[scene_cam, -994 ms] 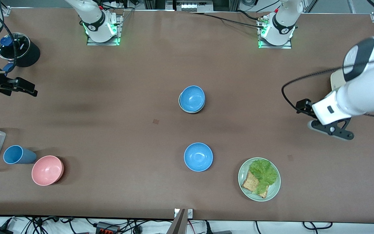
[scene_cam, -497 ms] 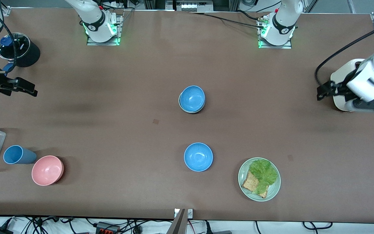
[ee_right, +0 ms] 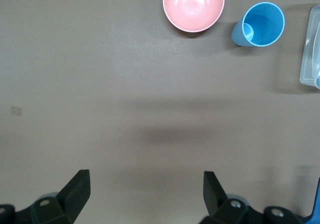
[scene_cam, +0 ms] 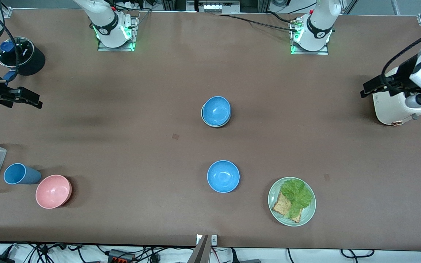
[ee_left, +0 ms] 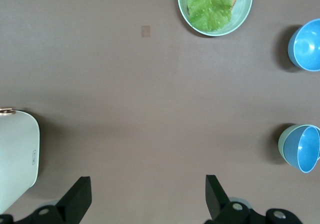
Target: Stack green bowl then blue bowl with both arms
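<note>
1. Sitting inside the green bowl at mid-desk, one blue bowl shows only a pale rim of green around it.
2. A second blue bowl rests alone, nearer the front camera, beside the green plate of lettuce and bread.
3. The left gripper hangs spread and empty over the desk at the left arm's end, by a white appliance.
4. The right gripper waits, likewise spread and empty, at the right arm's end, with the pink bowl and blue cup nearer the front camera.
</note>
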You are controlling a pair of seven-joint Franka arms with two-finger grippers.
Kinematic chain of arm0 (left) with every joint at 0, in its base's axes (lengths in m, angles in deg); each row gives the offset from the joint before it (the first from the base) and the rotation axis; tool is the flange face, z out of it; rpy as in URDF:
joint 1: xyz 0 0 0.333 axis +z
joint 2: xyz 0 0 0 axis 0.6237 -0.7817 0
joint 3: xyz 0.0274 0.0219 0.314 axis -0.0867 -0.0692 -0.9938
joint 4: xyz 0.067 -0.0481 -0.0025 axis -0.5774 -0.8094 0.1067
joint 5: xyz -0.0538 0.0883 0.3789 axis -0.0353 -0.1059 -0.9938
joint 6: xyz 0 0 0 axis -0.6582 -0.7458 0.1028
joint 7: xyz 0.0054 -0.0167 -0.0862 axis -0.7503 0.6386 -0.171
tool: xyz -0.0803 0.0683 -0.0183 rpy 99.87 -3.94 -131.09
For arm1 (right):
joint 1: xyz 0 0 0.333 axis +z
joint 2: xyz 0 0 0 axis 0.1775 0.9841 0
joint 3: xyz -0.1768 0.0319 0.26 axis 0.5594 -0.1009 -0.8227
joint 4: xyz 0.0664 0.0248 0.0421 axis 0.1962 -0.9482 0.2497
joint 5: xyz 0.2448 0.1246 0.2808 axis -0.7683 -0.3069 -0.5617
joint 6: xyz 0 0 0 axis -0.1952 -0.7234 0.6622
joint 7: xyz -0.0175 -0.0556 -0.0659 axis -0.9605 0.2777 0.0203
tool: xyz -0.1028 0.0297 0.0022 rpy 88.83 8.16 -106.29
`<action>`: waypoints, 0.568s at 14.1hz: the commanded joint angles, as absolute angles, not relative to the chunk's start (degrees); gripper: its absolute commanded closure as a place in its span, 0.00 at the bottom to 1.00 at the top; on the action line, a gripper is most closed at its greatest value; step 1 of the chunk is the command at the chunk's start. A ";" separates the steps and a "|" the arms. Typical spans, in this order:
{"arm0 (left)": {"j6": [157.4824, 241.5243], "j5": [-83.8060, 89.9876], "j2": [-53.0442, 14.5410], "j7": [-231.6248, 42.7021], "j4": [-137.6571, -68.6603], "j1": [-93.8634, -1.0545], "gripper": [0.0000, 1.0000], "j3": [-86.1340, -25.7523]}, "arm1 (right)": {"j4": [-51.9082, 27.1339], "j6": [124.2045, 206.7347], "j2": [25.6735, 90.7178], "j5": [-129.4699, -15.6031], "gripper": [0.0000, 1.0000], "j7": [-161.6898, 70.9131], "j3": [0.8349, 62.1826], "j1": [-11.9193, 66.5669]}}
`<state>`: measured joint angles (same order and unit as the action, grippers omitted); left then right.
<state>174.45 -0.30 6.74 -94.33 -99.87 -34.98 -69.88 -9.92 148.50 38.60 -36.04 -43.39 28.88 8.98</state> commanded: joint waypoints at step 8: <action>171.29 -4.49 7.34 -95.04 -99.78 -35.77 0.00 -66.45 | -10.40 149.16 37.11 -32.62 0.00 -43.26 28.70 11.27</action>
